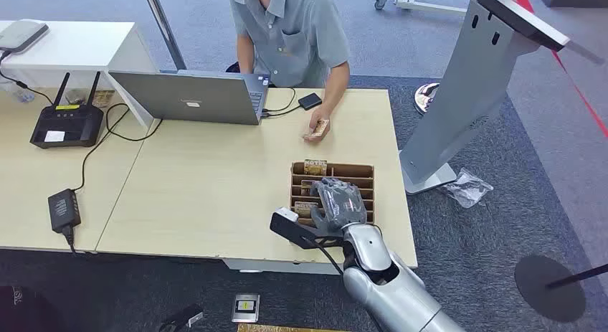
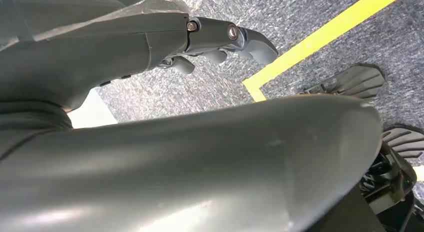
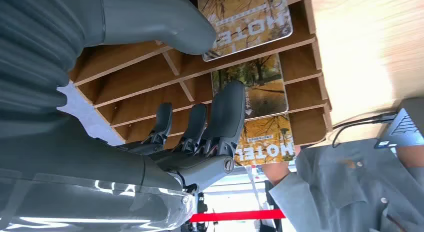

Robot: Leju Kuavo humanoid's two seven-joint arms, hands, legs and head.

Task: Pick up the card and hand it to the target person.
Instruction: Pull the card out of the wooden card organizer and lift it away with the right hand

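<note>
R robot hand (image 1: 337, 203) open over card rack (image 1: 362, 176)

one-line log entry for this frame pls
phase: reaching | right hand: open above card rack | card: in rack | left hand: hanging, holds nothing | person: seated, holding a card

Right robot hand (image 1: 337, 201) over slotted card box (image 1: 366, 176); person's hand (image 1: 316, 128) w/ card (image 1: 313, 129).

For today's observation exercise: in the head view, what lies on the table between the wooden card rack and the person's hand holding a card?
Nothing: in the head view, bare tabletop separates the card rack from the person's hand.
</note>
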